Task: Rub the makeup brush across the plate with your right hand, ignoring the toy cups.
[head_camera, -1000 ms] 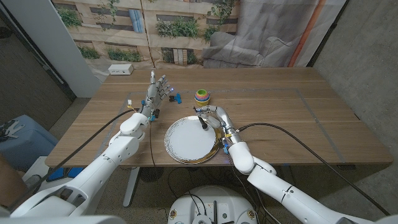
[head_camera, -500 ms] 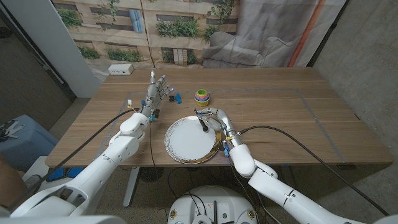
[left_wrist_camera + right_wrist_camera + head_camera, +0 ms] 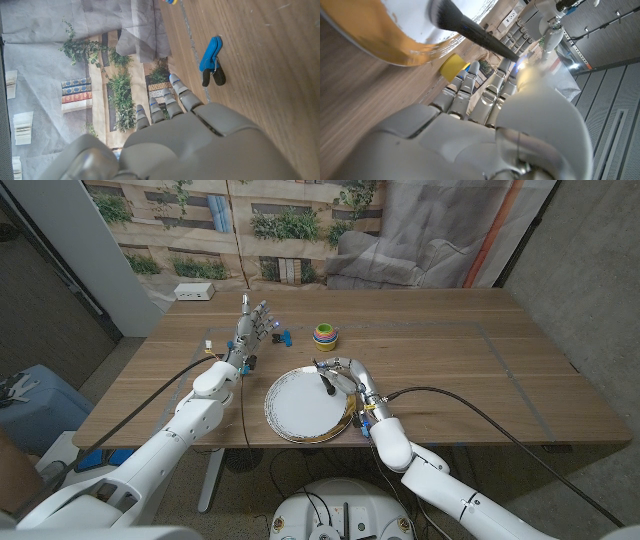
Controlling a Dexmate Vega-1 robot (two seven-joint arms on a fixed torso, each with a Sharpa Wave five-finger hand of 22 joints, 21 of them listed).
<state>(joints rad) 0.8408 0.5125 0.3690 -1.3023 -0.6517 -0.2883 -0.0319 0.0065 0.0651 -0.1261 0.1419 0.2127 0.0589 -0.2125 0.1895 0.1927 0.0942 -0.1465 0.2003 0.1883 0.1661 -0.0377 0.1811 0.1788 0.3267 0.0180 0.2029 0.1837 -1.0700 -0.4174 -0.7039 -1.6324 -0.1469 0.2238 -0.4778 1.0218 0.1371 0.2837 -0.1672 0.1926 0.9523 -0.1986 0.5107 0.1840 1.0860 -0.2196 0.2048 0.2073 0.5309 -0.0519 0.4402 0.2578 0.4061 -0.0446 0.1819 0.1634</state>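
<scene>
Nearby, toy cups (image 3: 325,334) stand beyond the plate (image 3: 300,418) (right hand (image 3: 345,373) grips the makeup brush (image 3: 325,380)).

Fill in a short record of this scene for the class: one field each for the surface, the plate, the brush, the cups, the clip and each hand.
surface: wooden table
plate: white with gold rim, near the table's front edge
brush: dark makeup brush, bristles on the plate right of its centre
cups: stacked toy cups, behind the plate, untouched
clip: blue clip on the table beside the left hand
right hand: holds the brush over the plate
left hand: holds nothing, fingers apart, left of the cups
</scene>
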